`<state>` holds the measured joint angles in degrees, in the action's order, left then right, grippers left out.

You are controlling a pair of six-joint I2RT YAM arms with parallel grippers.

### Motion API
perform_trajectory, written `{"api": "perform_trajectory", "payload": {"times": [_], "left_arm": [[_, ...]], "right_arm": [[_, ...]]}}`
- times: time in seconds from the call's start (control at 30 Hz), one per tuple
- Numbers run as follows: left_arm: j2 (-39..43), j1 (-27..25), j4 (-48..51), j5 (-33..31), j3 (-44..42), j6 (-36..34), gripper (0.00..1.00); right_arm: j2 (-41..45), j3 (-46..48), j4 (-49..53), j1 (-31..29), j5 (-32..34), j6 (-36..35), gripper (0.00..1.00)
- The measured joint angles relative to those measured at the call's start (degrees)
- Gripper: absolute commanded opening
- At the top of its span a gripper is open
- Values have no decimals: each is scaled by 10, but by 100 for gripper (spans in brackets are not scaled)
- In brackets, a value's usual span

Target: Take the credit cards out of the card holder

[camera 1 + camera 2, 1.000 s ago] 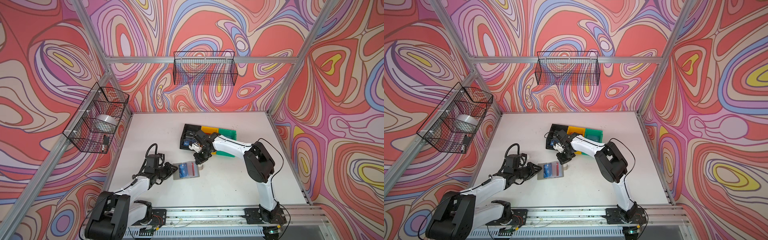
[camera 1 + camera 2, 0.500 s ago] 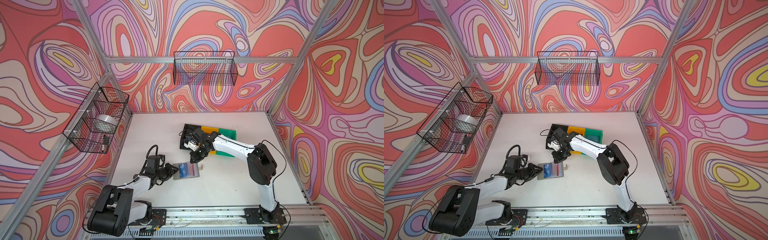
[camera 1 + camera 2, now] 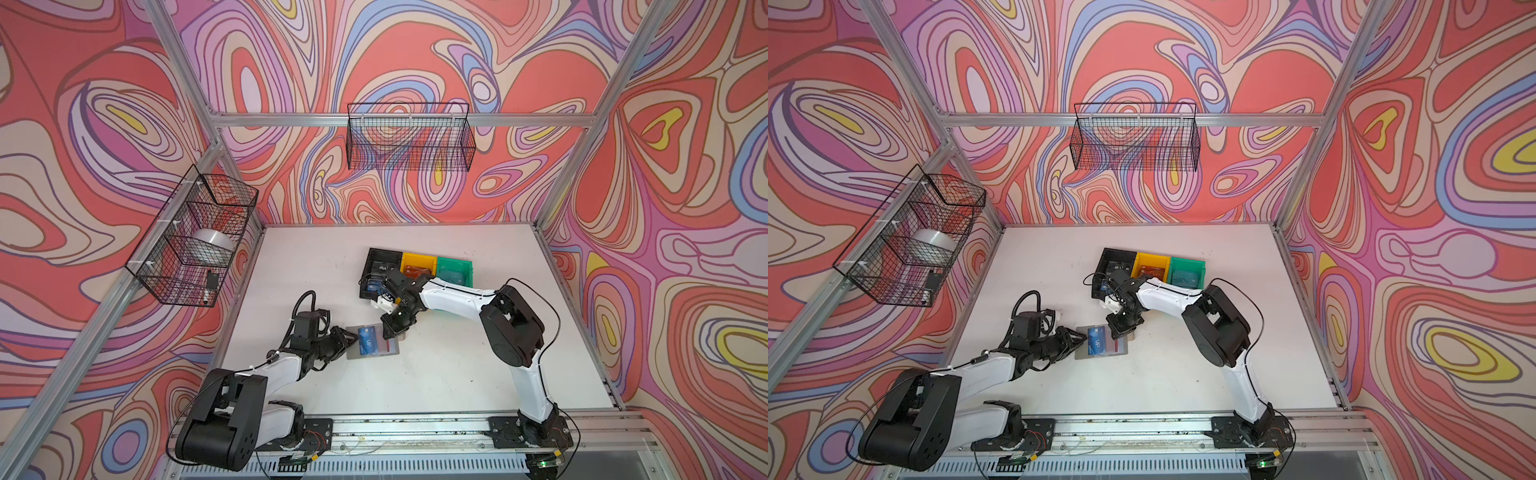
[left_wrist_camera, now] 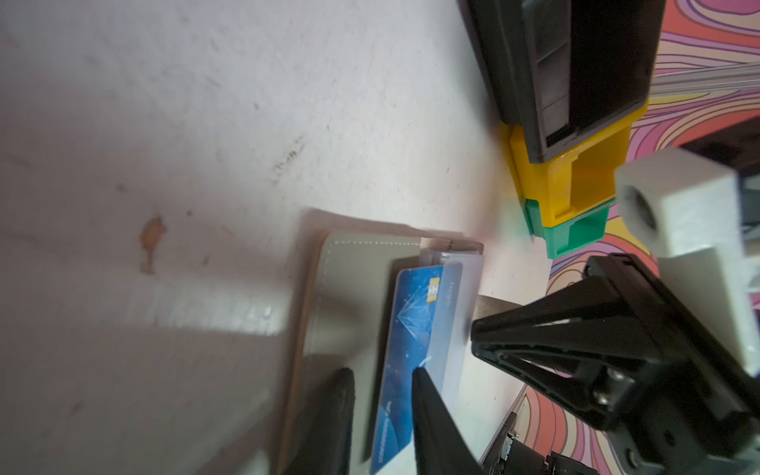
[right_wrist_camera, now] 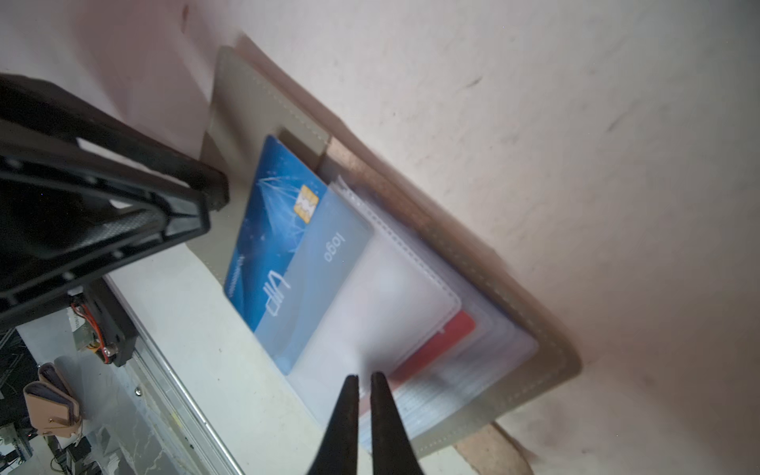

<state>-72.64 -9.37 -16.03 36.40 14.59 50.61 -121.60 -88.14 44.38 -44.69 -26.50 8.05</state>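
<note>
Card holder (image 3: 352,354) lies open on the bench (image 3: 457,374), with both arms at it.
In both top views I see it flat, apart from the bins (image 3: 419,266); left jaws at its left side, right jaws over its far edge; left wrist: my left jaws stand slightly apart astride the edge of the blue card (image 4: 411,329), not clamped; right wrist: right jaws all but closed, nothing between them, tips over the clear sleeves (image 5: 390,288); blue card half out; red card (image 5: 436,349) tucked inside.

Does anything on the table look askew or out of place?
Yes. The blue card sticks partway out of its clear sleeve in the open card holder. An orange-brown stain marks the table.
</note>
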Motion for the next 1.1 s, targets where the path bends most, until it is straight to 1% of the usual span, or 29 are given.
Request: {"api": "perform_trajectory", "payload": {"times": [0.57, 0.8, 0.9, 1.1], "left_arm": [[-33, 1, -57, 12, -1, 10, 33], [-37, 1, -64, 21, -1, 11, 32], [-26, 0, -53, 24, -1, 11, 33], [46, 0, 12, 17, 3, -3, 35]], "right_arm": [[-1, 0, 0, 0, 1, 1, 11], [-2, -1, 1, 0, 1, 0, 12], [-2, -2, 2, 0, 1, 0, 11], [-3, -3, 3, 0, 1, -1, 12]]}}
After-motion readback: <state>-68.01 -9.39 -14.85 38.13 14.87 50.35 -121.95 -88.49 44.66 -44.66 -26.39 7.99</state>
